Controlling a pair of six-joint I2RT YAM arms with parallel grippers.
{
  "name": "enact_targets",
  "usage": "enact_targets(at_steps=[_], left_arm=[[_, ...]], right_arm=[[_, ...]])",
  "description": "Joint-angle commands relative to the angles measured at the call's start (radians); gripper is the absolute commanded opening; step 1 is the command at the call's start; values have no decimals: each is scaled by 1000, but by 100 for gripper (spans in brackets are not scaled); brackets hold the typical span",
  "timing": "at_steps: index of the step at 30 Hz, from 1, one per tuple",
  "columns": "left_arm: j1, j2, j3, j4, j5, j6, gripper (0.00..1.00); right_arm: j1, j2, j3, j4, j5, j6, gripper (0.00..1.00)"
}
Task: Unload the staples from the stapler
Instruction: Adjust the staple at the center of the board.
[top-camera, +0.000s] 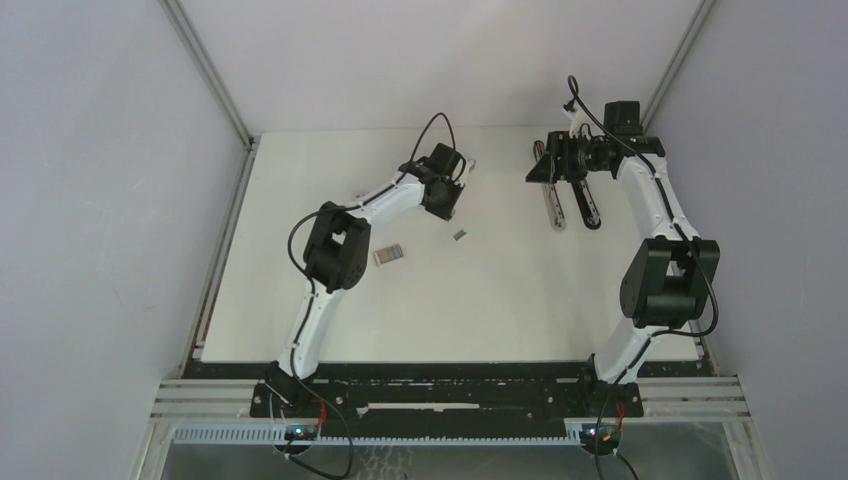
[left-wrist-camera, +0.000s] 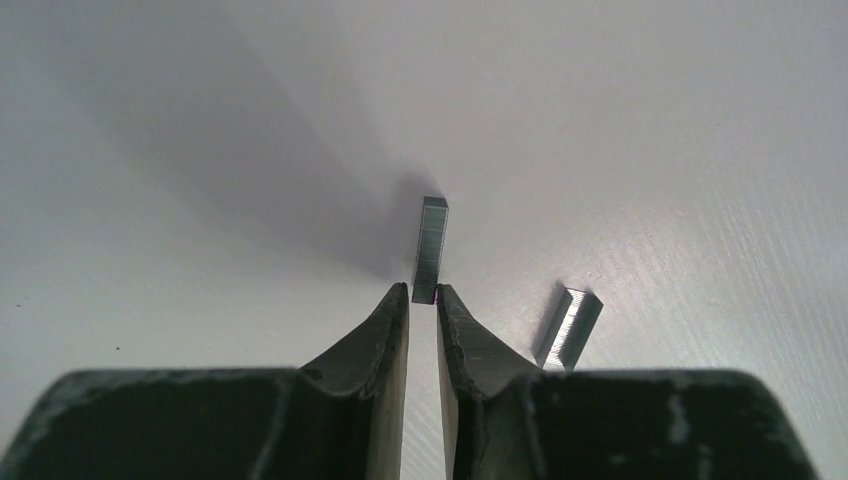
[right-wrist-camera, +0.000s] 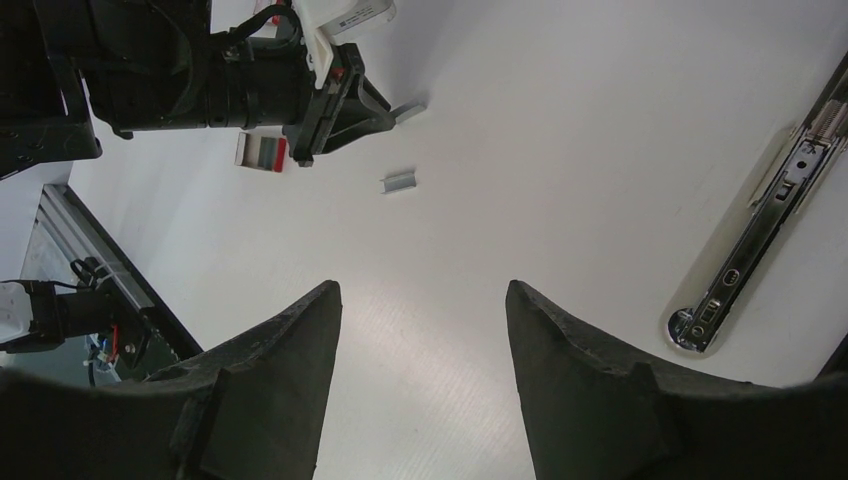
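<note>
at the table's (top-camera: 500, 300) middle, left gripper (left-wrist-camera: 422, 296) pinching one staple strip (left-wrist-camera: 431, 240) by its end, second staple strip (left-wrist-camera: 570, 328) lying just beside, right gripper (right-wrist-camera: 422, 290) spread wide, opened stapler (top-camera: 553, 205) far right

The left gripper (left-wrist-camera: 423, 293) is pinched narrow (angled downward), the right gripper (right-wrist-camera: 422, 290) spread wide.

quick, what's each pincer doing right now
left pincer: closed on the end of a staple strip
right pincer: open, holding nothing
</note>
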Motion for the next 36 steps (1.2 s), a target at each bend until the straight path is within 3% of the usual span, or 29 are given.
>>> enact_targets(at_steps=[1, 5, 14, 29, 36], left_arm=[[-5, 1, 67, 14, 19, 23, 20], [-5, -1, 67, 15, 27, 24, 15], [-2, -7, 64, 22, 40, 13, 15], [148, -12, -37, 181, 497, -281, 16], [170, 0, -95, 249, 603, -382, 16]], right_arm=[[1, -9, -2, 31, -24, 16, 62], [1, -7, -2, 32, -24, 16, 62], [2, -4, -2, 30, -27, 15, 64], [0, 13, 1, 23, -37, 15, 67], [3, 19, 4, 19, -45, 15, 74]])
